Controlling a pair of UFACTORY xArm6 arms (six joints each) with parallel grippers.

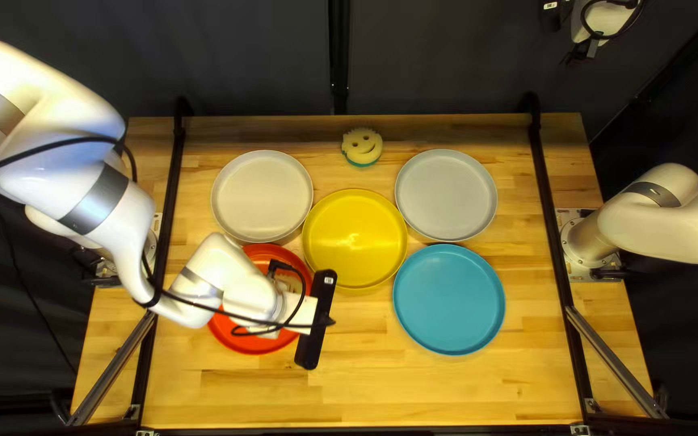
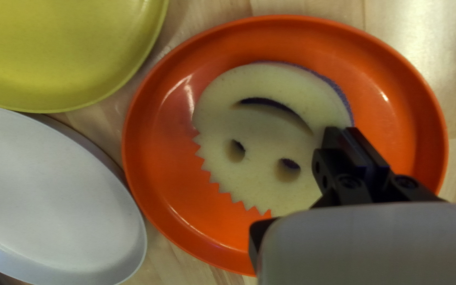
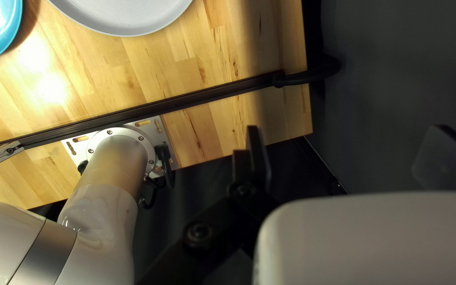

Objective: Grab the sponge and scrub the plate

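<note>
Altogether I count five plates on the table, two sponges and two claws. Going from left to right in the top left view, the plates are the white plate (image 1: 262, 195), the red plate (image 1: 234, 333), the yellow plate (image 1: 355, 238), the grey plate (image 1: 446, 194) and the blue plate (image 1: 448, 299). My left claw (image 1: 289, 308) is above the red plate. Seen from its wrist, the left claw (image 2: 345, 130) has its two fingers almost together – they pinch the edge of the sponge (image 2: 270, 121), near one end of its cut-out smile. Most of this sponge reaches out to one side of the claw, within the rim of the red plate. The other sponge (image 1: 362, 146) lies on the wood beyond the yellow plate, near the far edge of the table. My right claw (image 1: 583, 52) hangs in front of the dark curtain – its fingers are spread wide, with nothing between them. The white, yellow, grey and blue plates hold nothing.
</note>
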